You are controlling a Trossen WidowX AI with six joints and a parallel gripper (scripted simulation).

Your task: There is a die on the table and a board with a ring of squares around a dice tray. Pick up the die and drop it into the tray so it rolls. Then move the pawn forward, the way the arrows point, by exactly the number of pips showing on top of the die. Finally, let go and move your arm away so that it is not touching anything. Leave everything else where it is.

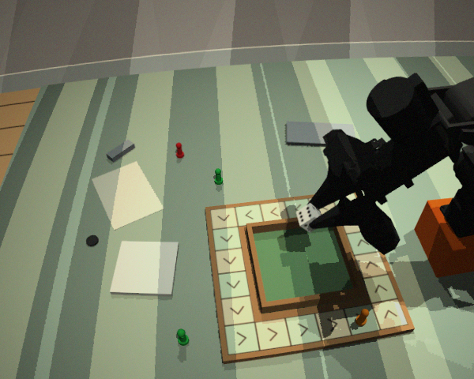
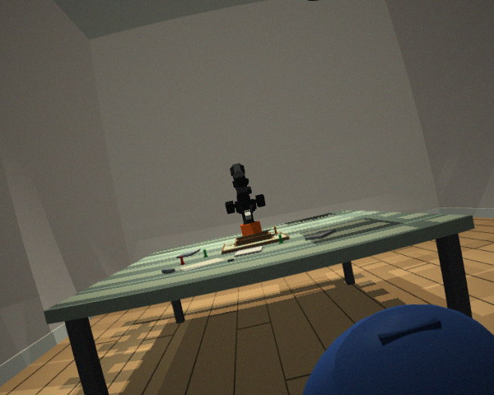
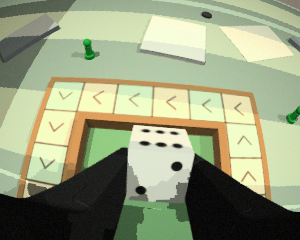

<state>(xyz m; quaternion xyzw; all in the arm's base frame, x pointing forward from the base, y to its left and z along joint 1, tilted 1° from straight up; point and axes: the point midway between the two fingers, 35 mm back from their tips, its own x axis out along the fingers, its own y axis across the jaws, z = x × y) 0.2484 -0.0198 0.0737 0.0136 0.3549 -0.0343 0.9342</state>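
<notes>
While the tool [image 1: 315,216] pinches the die [image 1: 308,217] between its nearly closed fingers, the die hangs above the board [image 1: 408,327], over the inside of the tray [image 1: 257,260]. From the top view it seems to sit right over the tray's far wall, near the right end; from the wrist view green felt shows directly beneath and on both sides of it. That is the relation the drop turns on: the tray's middle lies roughly under the die, so a release now looks likely to land well inside the tray. The pawn [image 1: 362,317] stands on the near row of squares, well apart from the tool.
</notes>
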